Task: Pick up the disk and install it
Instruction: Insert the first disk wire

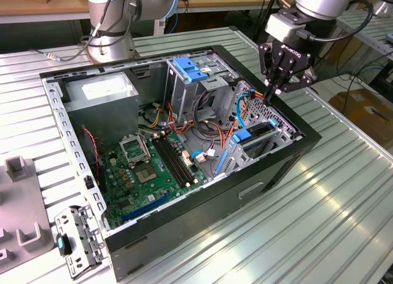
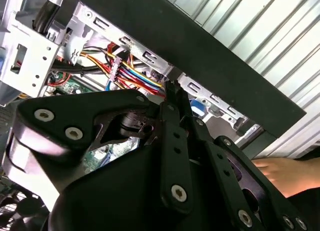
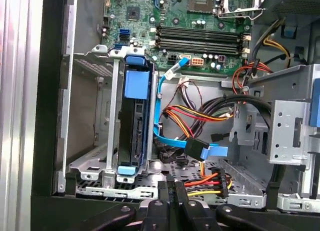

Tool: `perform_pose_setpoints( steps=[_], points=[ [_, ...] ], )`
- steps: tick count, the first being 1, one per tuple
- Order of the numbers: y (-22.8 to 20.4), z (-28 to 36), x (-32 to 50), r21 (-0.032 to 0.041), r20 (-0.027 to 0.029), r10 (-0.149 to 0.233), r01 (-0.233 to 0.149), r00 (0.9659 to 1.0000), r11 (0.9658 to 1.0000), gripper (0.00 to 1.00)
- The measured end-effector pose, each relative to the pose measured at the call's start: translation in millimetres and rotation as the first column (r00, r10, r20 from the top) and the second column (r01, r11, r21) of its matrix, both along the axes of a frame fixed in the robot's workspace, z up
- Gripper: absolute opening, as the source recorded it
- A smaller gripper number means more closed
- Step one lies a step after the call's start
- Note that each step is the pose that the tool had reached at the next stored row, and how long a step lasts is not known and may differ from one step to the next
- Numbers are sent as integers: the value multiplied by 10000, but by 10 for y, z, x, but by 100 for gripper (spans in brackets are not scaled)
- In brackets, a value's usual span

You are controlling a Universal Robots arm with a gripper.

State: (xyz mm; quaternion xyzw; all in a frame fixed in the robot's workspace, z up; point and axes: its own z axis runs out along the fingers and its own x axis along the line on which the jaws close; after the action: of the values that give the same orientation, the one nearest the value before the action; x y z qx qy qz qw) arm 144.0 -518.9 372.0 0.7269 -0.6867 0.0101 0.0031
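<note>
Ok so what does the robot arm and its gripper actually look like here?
The arm is silver-grey and tubular, with a black cable looping beside it. Below a pale grey wrist block sits the gripper: a black linkage of flat bars tapering to slim fingertips, with white lettering on its body. In the second wrist view its links show silver screw heads.

Bright overhead light; glare streaks on ribbed tabletop (image 1: 344,192) at exterior view's right. Case (image 1: 202,228) interior evenly lit, soft shadows. My pincer (image 2: 172,91) dark, blurred close-up in second wrist view.
</note>
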Motion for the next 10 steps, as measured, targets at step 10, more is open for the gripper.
perform_pose_setpoints(
  steps=[10],
  points=[
    [-6, -9, -84, -2, 0, -461, 461, 9989, 9989, 16]
  ],
)
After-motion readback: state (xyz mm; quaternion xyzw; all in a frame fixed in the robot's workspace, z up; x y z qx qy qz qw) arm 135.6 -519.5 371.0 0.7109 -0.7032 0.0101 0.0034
